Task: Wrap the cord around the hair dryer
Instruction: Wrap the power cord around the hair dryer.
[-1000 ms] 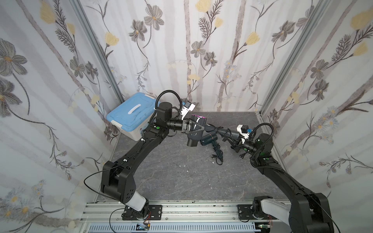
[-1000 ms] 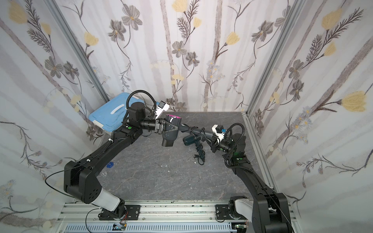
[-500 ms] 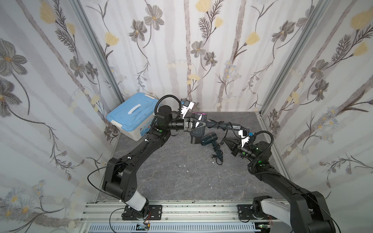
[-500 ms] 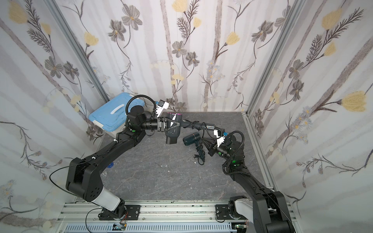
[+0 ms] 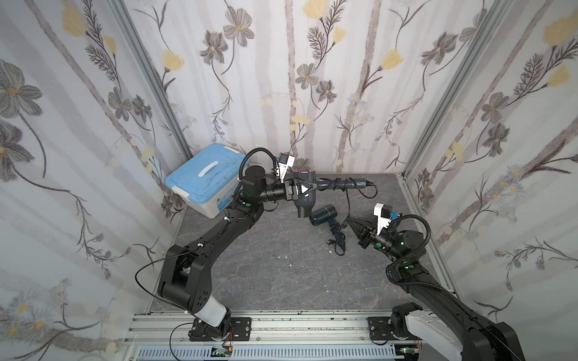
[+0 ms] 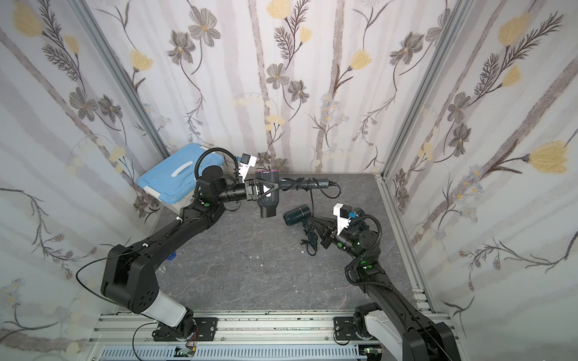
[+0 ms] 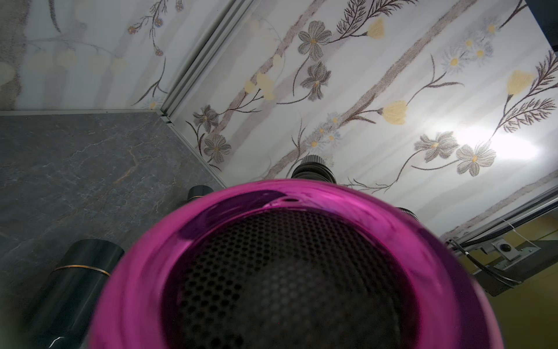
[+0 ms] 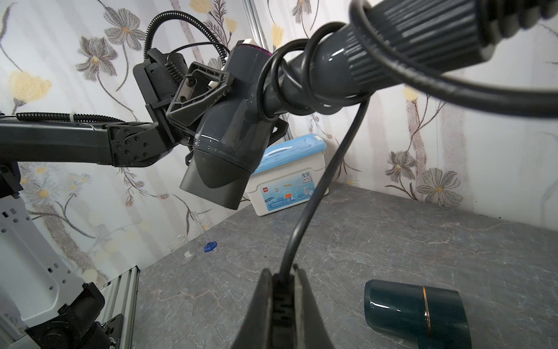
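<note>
Dryer (image 5: 305,206) hangs centre-frame in both top views, off the desk (image 5: 281,281), my left claw (image 5: 308,189) clamped on its barrel so the handle (image 5: 341,184) sticks out free. Left wrist: its pink-rimmed grille (image 7: 290,272). Right wrist: my right claw (image 8: 283,290) pinches the cord (image 8: 320,181) for winding, upper-frame loops hugging the handle.

Grey marbled tabletop (image 5: 250,281) bears a blue-lidded box (image 5: 203,178) and a teal hair dryer (image 5: 323,215).
</note>
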Robot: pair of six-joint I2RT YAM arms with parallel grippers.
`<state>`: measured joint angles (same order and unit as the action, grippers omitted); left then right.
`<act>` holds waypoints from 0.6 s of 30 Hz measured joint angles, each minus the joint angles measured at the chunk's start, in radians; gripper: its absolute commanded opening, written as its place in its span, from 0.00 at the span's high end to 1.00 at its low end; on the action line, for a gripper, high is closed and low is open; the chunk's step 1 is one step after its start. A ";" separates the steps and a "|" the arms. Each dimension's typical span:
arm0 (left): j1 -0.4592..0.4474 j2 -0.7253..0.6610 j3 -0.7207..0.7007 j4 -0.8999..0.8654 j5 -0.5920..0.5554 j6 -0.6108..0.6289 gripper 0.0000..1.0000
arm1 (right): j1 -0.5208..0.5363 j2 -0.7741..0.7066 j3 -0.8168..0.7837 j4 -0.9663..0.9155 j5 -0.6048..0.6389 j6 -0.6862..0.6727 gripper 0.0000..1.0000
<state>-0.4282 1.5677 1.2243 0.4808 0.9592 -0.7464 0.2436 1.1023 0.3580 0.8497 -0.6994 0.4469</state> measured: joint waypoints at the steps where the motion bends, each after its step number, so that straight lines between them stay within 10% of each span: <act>1: 0.000 -0.004 0.000 -0.014 -0.007 0.013 1.00 | 0.006 -0.005 0.000 -0.018 0.009 -0.002 1.00; 18: 0.082 -0.032 -0.004 -0.145 -0.011 0.052 1.00 | 0.061 -0.015 0.072 -0.382 0.124 -0.157 1.00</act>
<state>-0.3458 1.5360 1.2205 0.3355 0.9482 -0.6945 0.3046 1.0874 0.4305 0.4679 -0.5755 0.2897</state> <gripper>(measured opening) 0.750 0.111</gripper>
